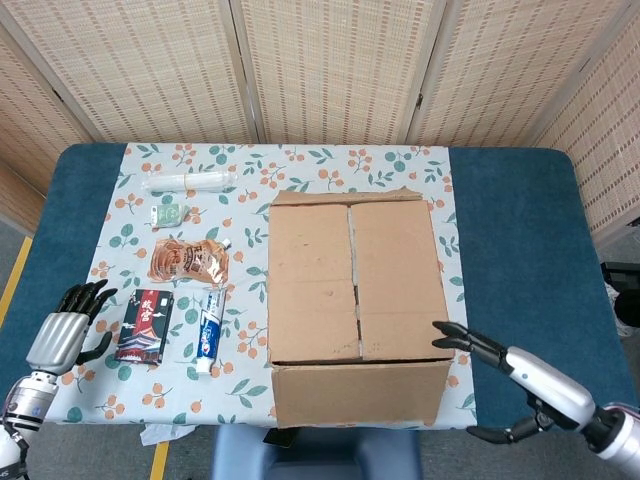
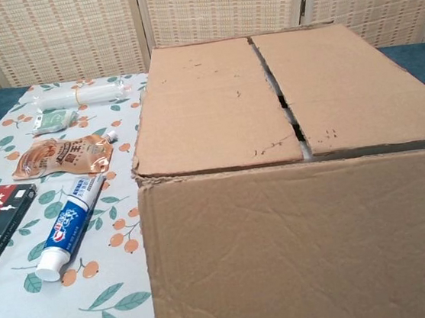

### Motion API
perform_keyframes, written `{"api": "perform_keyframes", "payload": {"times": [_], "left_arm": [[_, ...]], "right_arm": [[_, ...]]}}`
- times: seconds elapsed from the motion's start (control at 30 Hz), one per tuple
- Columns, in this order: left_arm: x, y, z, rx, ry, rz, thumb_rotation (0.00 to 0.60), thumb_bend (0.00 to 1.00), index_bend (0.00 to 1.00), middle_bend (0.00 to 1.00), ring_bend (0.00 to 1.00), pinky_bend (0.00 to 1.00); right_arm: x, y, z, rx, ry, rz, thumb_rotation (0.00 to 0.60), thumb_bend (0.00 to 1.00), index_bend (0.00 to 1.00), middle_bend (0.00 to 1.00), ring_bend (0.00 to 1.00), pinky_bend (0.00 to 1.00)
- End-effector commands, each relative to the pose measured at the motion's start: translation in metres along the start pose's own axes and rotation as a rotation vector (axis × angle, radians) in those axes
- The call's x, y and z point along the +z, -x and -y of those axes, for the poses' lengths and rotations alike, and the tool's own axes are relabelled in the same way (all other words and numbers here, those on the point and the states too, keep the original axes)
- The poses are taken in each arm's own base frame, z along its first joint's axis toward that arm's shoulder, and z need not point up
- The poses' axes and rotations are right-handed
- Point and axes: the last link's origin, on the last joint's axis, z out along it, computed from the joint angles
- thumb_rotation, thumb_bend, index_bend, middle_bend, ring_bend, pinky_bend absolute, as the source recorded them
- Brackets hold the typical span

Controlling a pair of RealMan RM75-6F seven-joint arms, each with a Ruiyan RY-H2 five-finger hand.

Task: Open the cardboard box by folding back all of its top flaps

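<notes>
The cardboard box (image 1: 355,290) stands on the floral cloth, right of centre. Its two long top flaps, left (image 1: 310,280) and right (image 1: 395,275), lie flat and meet at a middle seam (image 2: 288,112). The front flap (image 1: 360,392) hangs down over the box's near side, plain brown side out, and fills the lower chest view (image 2: 307,248). A rear flap edge (image 1: 345,197) shows at the back. My right hand (image 1: 510,385) hovers with fingers spread just off the box's front right corner, holding nothing. My left hand (image 1: 65,335) hovers empty at the table's left edge.
Left of the box lie a toothpaste tube (image 1: 208,330), a black-and-red packet (image 1: 146,325), an orange pouch (image 1: 190,258), a small green packet (image 1: 168,213) and a clear plastic roll (image 1: 190,181). Woven screens stand behind the table.
</notes>
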Motion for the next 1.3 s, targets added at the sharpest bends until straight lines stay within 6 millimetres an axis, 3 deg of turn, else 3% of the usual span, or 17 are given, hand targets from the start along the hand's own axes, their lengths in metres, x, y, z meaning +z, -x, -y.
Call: {"api": "perform_keyframes", "payload": {"times": [0.03,0.2,0.33,0.63,0.9,1.3], "left_arm": [[0.0,0.0,0.002,-0.002,-0.006,0.003,0.6,0.5,0.14,0.08,0.04,0.0],[0.0,-0.002,0.004,-0.007,-0.011,-0.015,0.6,0.5,0.14,0.08,0.03,0.0],[-0.002,-0.002,0.008,-0.012,-0.025,-0.015,0.6,0.5,0.14,0.08,0.02,0.0],[-0.005,-0.005,0.011,-0.033,-0.028,-0.022,0.6,0.5,0.14,0.08,0.02,0.0],[-0.005,-0.006,0.014,-0.051,-0.036,-0.019,0.6,0.5,0.14,0.08,0.01,0.0],[-0.008,-0.007,0.014,-0.057,-0.029,-0.027,0.6,0.5,0.16,0.08,0.01,0.0]], "right_arm": [[0.067,-0.023,0.01,-0.368,-0.039,-0.144,0.421,0.31,0.35,0.0,0.0,0.0],[0.121,-0.028,0.015,-0.646,-0.062,-0.153,0.275,0.44,0.5,0.0,0.0,0.0],[0.159,-0.023,0.016,-0.791,-0.039,-0.09,0.267,0.48,0.53,0.0,0.0,0.0],[0.213,-0.001,0.014,-1.006,-0.047,0.033,0.239,0.55,0.57,0.0,0.0,0.0],[0.239,0.016,0.012,-1.101,-0.08,0.056,0.234,0.57,0.69,0.02,0.0,0.0],[0.256,0.023,-0.01,-1.091,-0.014,0.095,0.232,0.58,0.69,0.02,0.0,0.0]]}}
